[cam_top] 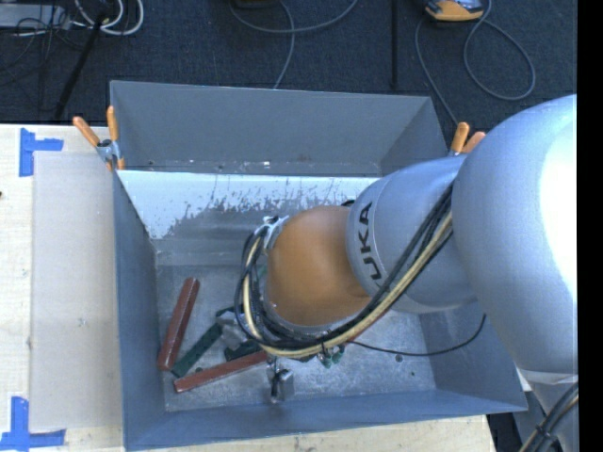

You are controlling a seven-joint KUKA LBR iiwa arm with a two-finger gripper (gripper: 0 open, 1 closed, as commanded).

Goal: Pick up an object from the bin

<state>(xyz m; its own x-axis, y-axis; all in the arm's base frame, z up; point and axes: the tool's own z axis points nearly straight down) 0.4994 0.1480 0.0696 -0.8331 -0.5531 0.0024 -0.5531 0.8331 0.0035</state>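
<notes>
Looked down into a grey bin (137, 281). Saw the arm (424, 243) stretched in from the right, an orange cover (306, 271) at its wrist, cables (252, 295) looped round it. Found the gripper (277, 384) low over the floor near the front wall, just below the cover. Could not tell whether parted or closed; mostly hidden under the cover. Counted three sticks on the left half of the floor. Found the front stick (219, 372), red-brown, lying nearly level along the front wall, its right end just beside the gripper; could not tell whether touching. Saw the green stick (198, 348), dark, slanting just above it, upper end near the cables. Saw the left stick (179, 323), red-brown too, steeply slanted, well apart from the gripper. Made out a dark bit (236, 352) between green stick and cover, too hidden to name.
</notes>
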